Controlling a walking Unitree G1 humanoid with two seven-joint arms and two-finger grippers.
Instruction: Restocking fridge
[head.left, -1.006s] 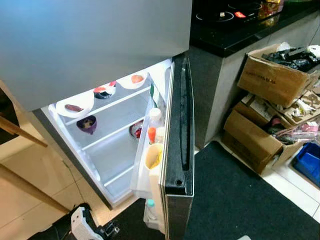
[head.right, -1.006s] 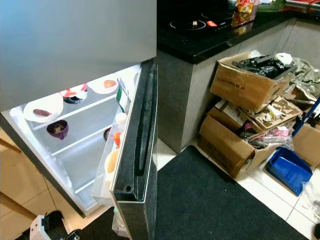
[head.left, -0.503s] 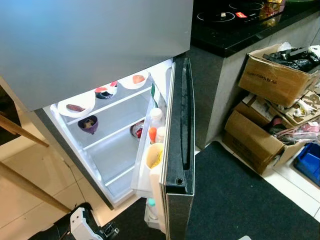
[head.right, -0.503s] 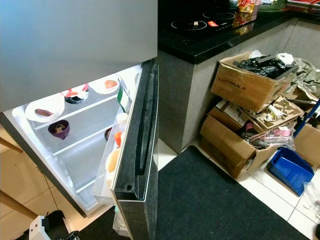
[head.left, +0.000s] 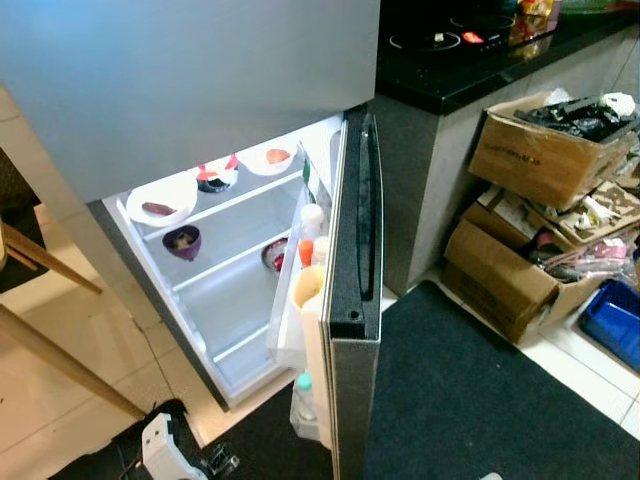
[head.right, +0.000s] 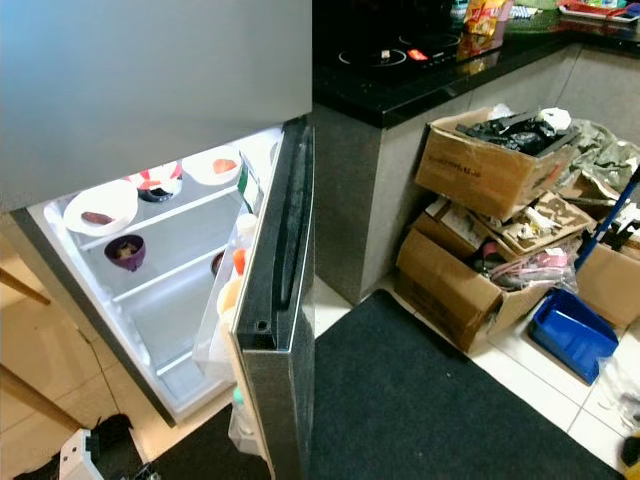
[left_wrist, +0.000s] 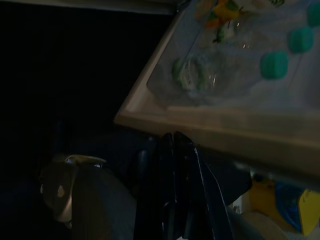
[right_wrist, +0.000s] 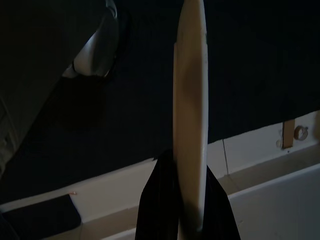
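Fridge (head.left: 200, 90): upper door shut, lower compartment open and lit. Lower door (head.left: 355, 300) swung out toward the camera, seen edge-on near frame centre.

Top shelf (head.left: 230, 200) of the open compartment: white plate (head.left: 160, 200) with a dark item at 9 o'clock, a bowl with red and white (head.left: 212, 178) at centre, white plate with a red item (head.left: 270, 157) at 3 o'clock. Shelf below: purple bowl (head.left: 182, 241) at the 9 o'clock side, a dark bowl with red contents (head.left: 275, 255) at the 3 o'clock side, partly behind the door bins.

Door bins (head.left: 300, 330): white bottles (head.left: 312, 222), an orange-capped item (head.left: 305, 251), a yellow container (head.left: 308, 287); lower down, a bottle with a teal cap (head.left: 303, 385).

Right end effector (right_wrist: 187, 200): black fingers clamped on a flat cream plate (right_wrist: 190, 100) seen edge-on. The plate runs from between the fingers out along their line, over the dark mat (right_wrist: 240, 70) and pale floor tiles.

Left end effector (left_wrist: 175, 145): fingers together, nothing between them. Beyond the tips, toward 1 o'clock in the wrist picture, a pale tray-like bin (left_wrist: 225, 110) holds teal-capped bottles (left_wrist: 275, 65) and a wrapped green item (left_wrist: 189, 72). The rest of that view is too dark to read.

At 3 o'clock of the fridge: black surface (head.left: 470, 70) with a cooktop; cardboard boxes (head.left: 530, 160) stacked on the floor below it, and a blue dustpan (head.right: 572, 335). Black mat (head.left: 470, 400) in front of the door. Wooden furniture legs at 9 o'clock.
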